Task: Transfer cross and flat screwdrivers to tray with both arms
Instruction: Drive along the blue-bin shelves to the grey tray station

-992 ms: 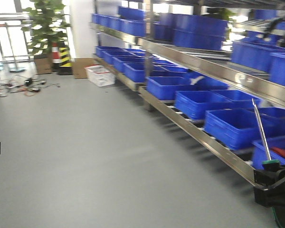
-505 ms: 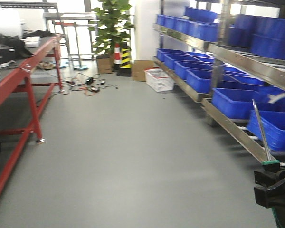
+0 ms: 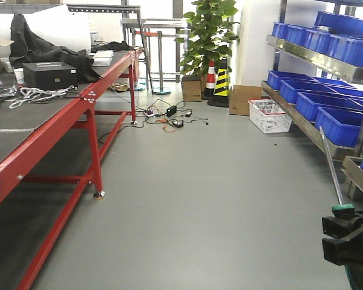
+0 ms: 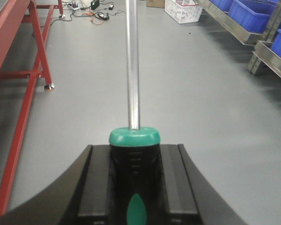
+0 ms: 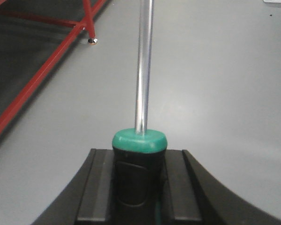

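The left screwdriver [image 4: 133, 137], handle clamped in the left gripper [image 4: 133, 161], and the right screwdriver [image 5: 139, 140], likewise in the right gripper [image 5: 139, 176], both point shaft-forward from the jaws; the tray shows in no view, so neither arm reads nearer.

Daylight comes in from the windows [image 3: 157, 9] at the far end, blown out to white. The grey floor [image 3: 199, 199] is evenly lit, with a soft shadow under the red worktop [image 3: 60, 130]. In the wrist views, glare streaks the shafts of the left screwdriver [image 4: 132, 70] and the right screwdriver [image 5: 144, 70]. The near black fingers [image 4: 96, 187] look soft-focused.
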You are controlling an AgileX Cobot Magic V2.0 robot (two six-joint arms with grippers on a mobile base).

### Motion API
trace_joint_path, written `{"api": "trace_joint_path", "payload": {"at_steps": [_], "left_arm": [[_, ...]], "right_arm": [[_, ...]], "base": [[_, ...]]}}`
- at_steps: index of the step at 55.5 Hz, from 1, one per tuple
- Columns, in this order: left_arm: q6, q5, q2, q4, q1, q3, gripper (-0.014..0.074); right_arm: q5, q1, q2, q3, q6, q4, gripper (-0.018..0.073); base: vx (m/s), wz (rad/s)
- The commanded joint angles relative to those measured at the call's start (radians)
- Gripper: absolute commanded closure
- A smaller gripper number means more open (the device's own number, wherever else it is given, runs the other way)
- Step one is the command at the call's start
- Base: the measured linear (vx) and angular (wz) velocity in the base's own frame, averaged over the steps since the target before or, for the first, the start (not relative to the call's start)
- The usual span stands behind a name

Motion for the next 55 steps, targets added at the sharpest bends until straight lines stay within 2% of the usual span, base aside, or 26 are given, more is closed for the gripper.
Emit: {"api": "trace_joint_path", "payload": {"at_steps": [1,20,55], "left_arm": [[-0.006,-0.087,-0.015,-0.018,-0.004,-0.029,0.0596],[-0.006,-0.087,-0.015,-0.018,-0.004,-0.029,0.0596],[-0.006,-0.087,-0.015,-0.018,-0.004,-0.029,0.0596]], "right_arm": [[-0.083,0.0,-0.013,-0.031,-0.003,-0.01,0.0567],[-0.083,0.0,-0.013,-0.031,-0.003,-0.01,0.0567],[-0.083,0.0,-0.013,-0.031,-0.003,-0.01,0.0567]], "base": [[0.59,0.02],[0.56,-0.24],[0.49,-0.65]]}}
